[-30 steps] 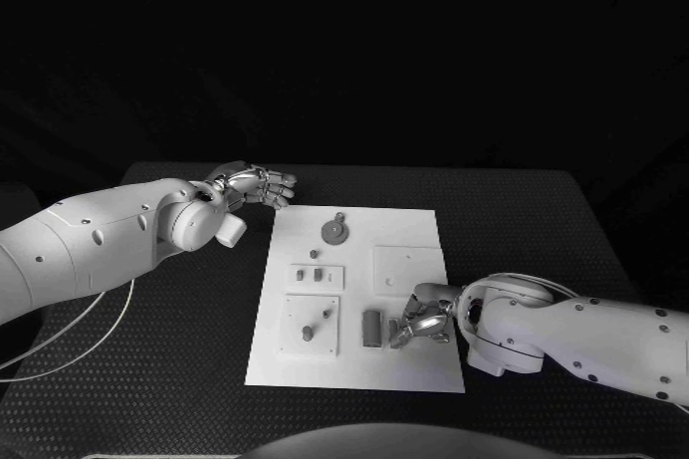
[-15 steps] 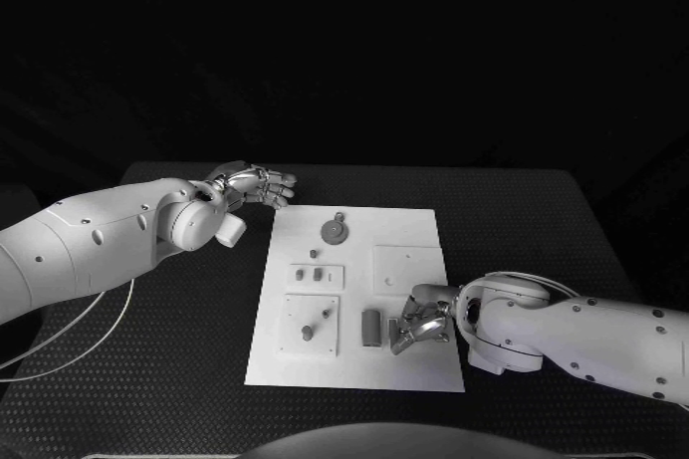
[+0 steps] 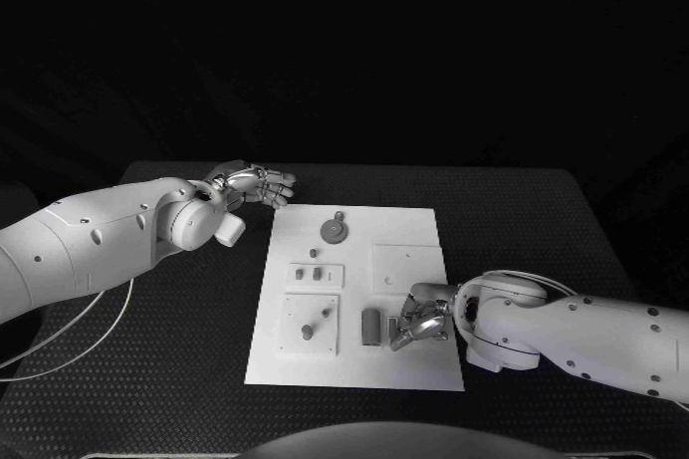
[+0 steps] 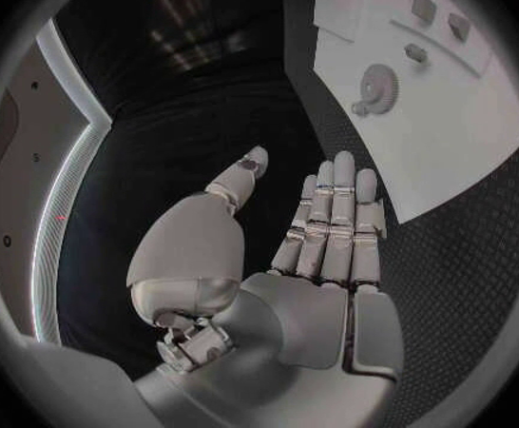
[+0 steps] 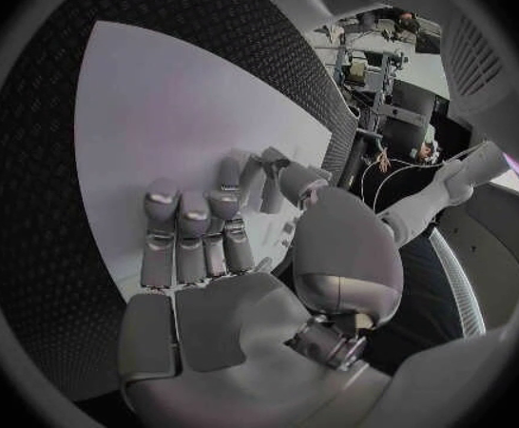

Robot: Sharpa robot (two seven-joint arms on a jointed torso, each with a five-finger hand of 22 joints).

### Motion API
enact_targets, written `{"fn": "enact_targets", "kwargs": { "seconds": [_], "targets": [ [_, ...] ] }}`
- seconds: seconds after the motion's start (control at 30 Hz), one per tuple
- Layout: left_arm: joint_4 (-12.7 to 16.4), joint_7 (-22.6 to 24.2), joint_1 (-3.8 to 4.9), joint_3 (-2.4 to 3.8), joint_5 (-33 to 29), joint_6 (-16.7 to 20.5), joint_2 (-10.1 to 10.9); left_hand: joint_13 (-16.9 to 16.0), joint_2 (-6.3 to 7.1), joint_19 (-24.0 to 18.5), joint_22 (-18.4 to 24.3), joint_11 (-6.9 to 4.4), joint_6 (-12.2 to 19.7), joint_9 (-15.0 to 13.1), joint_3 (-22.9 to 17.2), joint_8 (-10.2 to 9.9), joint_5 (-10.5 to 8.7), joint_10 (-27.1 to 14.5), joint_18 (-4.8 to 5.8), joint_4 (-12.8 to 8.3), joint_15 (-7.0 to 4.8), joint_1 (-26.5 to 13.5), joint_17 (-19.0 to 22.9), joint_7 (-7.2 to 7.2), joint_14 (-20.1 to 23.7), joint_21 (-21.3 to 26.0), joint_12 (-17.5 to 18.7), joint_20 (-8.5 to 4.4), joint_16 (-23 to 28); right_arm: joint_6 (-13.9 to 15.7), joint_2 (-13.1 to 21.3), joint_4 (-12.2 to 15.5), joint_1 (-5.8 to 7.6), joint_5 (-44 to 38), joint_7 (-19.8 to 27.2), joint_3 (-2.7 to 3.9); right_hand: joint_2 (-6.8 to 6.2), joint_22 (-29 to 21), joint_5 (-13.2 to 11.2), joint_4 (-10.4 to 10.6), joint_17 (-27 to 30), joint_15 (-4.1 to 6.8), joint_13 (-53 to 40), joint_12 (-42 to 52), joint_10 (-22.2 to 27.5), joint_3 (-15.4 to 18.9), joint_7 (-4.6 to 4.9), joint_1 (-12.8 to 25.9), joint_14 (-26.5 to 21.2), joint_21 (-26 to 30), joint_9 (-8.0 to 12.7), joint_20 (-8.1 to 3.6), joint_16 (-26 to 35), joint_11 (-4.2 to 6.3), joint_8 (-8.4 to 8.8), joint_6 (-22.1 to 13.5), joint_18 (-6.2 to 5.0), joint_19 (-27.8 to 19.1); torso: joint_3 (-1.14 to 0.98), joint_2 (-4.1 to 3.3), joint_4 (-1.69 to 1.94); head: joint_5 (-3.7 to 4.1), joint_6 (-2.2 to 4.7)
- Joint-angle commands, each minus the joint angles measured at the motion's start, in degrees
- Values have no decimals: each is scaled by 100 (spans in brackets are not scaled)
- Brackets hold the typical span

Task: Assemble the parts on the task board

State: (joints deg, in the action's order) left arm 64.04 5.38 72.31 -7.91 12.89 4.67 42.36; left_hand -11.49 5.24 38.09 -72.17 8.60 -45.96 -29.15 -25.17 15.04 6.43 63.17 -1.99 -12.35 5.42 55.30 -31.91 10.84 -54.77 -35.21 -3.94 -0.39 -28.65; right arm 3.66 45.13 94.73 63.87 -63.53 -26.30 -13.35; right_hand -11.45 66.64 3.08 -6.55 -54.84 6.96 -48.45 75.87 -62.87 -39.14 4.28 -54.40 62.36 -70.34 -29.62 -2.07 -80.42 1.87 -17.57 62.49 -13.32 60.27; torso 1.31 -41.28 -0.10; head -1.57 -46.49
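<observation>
The white task board (image 3: pixel 356 359) lies in the middle of the black table. On it are a grey gear (image 3: pixel 335 230), a small peg (image 3: pixel 316 253), a small plate with two pieces (image 3: pixel 316 275) and a square plate with pieces (image 3: pixel 312 325). Two grey bars (image 3: pixel 372 328) lie near the board's front. My right hand (image 3: pixel 425 320) hovers over the board beside them. In the right wrist view its thumb and a finger flank one grey bar (image 5: pixel 269 179); whether they grip it is unclear. My left hand (image 3: pixel 253 184) hovers past the board's far left corner, fingers straight, holding nothing.
A raised square plate (image 3: pixel 405 268) sits on the board just beyond my right hand. Black mat (image 3: pixel 172 379) surrounds the board on all sides. In the left wrist view the gear (image 4: pixel 378 90) lies ahead of my left hand (image 4: pixel 325 228).
My right hand has hardly moved beside the grey bars at the board's front. The left arm and hand have stayed where they were.
</observation>
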Motion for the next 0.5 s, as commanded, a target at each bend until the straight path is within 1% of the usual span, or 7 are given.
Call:
{"fn": "enact_targets", "kwargs": {
  "seconds": [0.03,0.07,0.1,0.13,0.27,0.5],
  "targets": [
    [39,50,5,3,85,-132,-8,9,-58,33,-14,17,-8,2,-38,39,65,-37,-103,5,-8,32,-16,4,-47,39,-5,2,31,53,-19,-20,-15,-152,-54,0,194,-7,-29,-25,8,28,7,-2,-62,-143,-8,-140,34,-40,-2,-8,-11,16,-23,66,-168,33,6,-1,0,1,-3],
    [44,48,5,3,88,-136,-8,10,-59,33,-16,17,-10,2,-39,41,73,-38,-103,4,-7,33,-19,9,-47,40,-5,2,33,49,-21,-20,-16,-170,-62,0,234,-8,-29,-23,10,29,8,-2,-74,-185,-13,-159,41,-41,-4,-7,-9,20,-29,78,-168,35,7,-1,1,0,-3],
    [50,45,4,2,90,-132,-7,10,-59,33,-16,18,-10,2,-39,41,75,-38,-103,4,-7,34,-19,10,-46,40,-5,2,33,44,-25,-23,-16,-219,-71,0,293,-9,-29,-53,11,31,9,-4,-88,-256,-21,-215,50,-44,-5,-9,-8,28,-36,89,-168,36,6,0,2,-1,-4],
    [50,44,4,2,90,-132,-8,10,-58,33,-17,18,-9,3,-38,41,76,-38,-102,4,-7,33,-20,10,-46,41,-5,3,34,35,-29,-23,-16,-259,-82,0,318,-8,-29,-109,13,33,10,-7,-97,-319,-27,-284,55,-46,-5,-11,-6,35,-38,91,-167,34,6,0,2,-1,-4],
    [38,43,4,2,90,-114,-4,12,-50,31,-20,20,0,7,-32,37,78,-40,-99,6,-5,24,-25,11,-44,44,-4,5,41,-1,-33,-35,-16,-306,-122,0,300,-6,-30,-245,18,30,15,-26,-134,-467,-30,-337,79,-65,-10,10,3,35,-53,105,-167,39,6,2,-2,2,-2],
    [36,42,4,2,90,-110,-3,12,-46,31,-22,20,4,8,-29,36,75,-41,-99,6,-4,21,-28,8,-43,46,-4,6,44,-13,-23,-50,-16,-286,-118,0,278,-9,-31,-312,20,25,16,-39,-152,-526,-30,-335,90,-75,-12,24,8,36,-61,107,-167,45,1,1,1,0,5]
  ]
}}
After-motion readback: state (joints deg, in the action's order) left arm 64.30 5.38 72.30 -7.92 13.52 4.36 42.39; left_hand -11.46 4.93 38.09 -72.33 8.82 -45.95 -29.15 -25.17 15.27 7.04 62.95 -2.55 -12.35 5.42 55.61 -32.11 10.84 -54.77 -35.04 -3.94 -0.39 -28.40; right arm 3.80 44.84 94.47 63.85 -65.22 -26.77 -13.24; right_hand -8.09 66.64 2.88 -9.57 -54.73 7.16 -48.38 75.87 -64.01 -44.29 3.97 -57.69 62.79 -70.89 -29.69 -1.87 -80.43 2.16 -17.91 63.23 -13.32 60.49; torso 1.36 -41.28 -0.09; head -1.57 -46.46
